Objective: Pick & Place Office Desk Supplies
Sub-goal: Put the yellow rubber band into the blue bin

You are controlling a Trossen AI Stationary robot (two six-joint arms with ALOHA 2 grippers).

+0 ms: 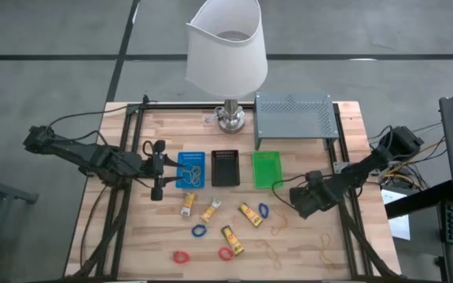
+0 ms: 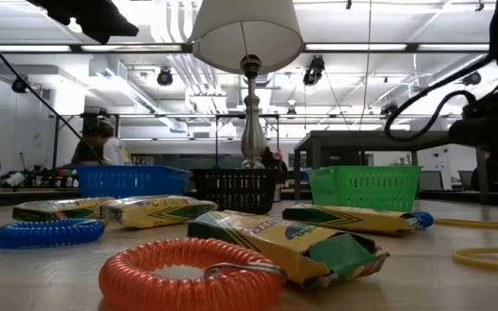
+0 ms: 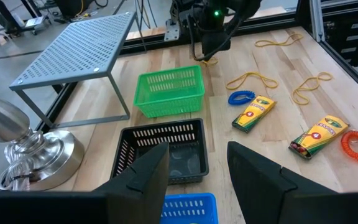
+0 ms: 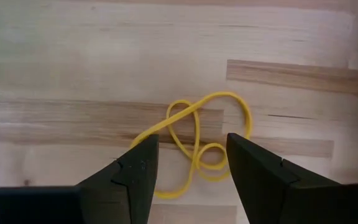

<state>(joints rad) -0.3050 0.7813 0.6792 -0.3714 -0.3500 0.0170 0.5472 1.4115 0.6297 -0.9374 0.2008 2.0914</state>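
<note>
My right gripper points down over the table, just right of the green tray. It is open, and its fingers stand on either side of a twisted yellow rubber band that lies flat on the wood. My left gripper hangs open and holding nothing, left of the blue tray; in its wrist view the black tray is ahead, between the fingers. Yellow packets, blue rings, red rings and more rubber bands lie loose on the near half of the table.
A lamp with a white shade stands at the back centre, its metal base on the table. A grey perforated shelf stands at the back right. Black frame rails run along both table sides.
</note>
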